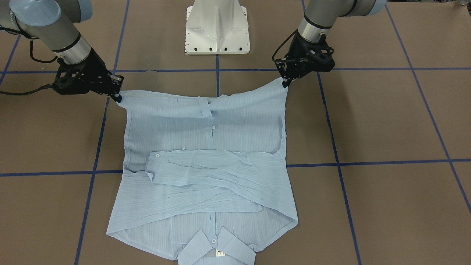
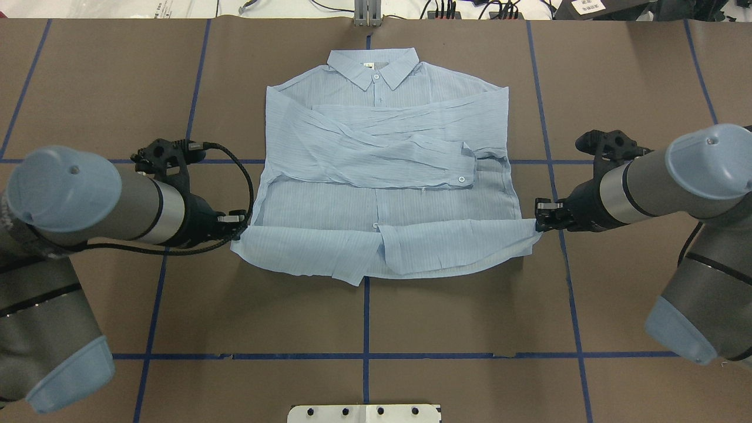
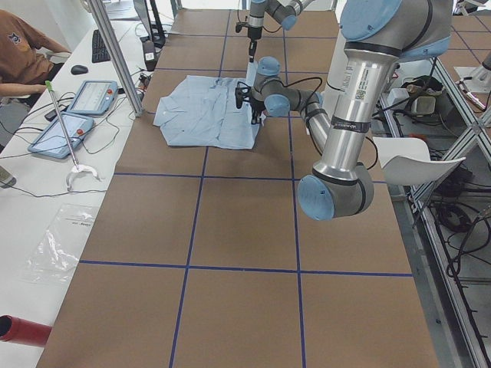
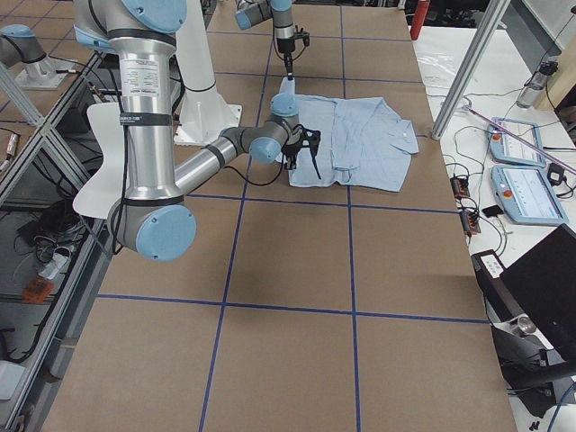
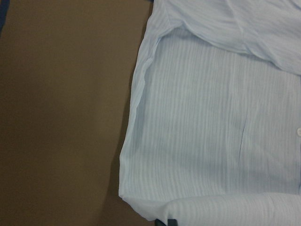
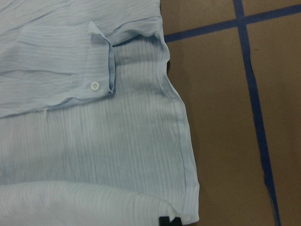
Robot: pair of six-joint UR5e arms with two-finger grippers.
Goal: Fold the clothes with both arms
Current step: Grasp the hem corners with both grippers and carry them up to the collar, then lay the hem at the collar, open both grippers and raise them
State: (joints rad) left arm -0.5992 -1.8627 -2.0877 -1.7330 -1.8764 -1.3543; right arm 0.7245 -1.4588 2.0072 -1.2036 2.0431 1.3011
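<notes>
The light blue striped shirt (image 2: 382, 194) lies face up on the brown table, collar (image 2: 374, 66) at the far side and both sleeves crossed over the chest. My left gripper (image 2: 239, 228) is shut on the hem's left corner. My right gripper (image 2: 537, 223) is shut on the hem's right corner. The hem strip between them is lifted and turned over the lower front. The front-facing view shows the left gripper (image 1: 285, 84) on its right and the right gripper (image 1: 118, 98) on its left, with the shirt (image 1: 206, 176) sagging between them. Both wrist views show shirt fabric (image 5: 211, 117) (image 6: 94, 150) just beyond the fingertips.
The white pedestal base (image 1: 217, 27) stands behind the hem on the robot's side. Blue tape lines (image 2: 365, 317) grid the table. A side table with two tablets (image 3: 77, 115) and a seated person (image 3: 23, 54) lies beyond the collar side.
</notes>
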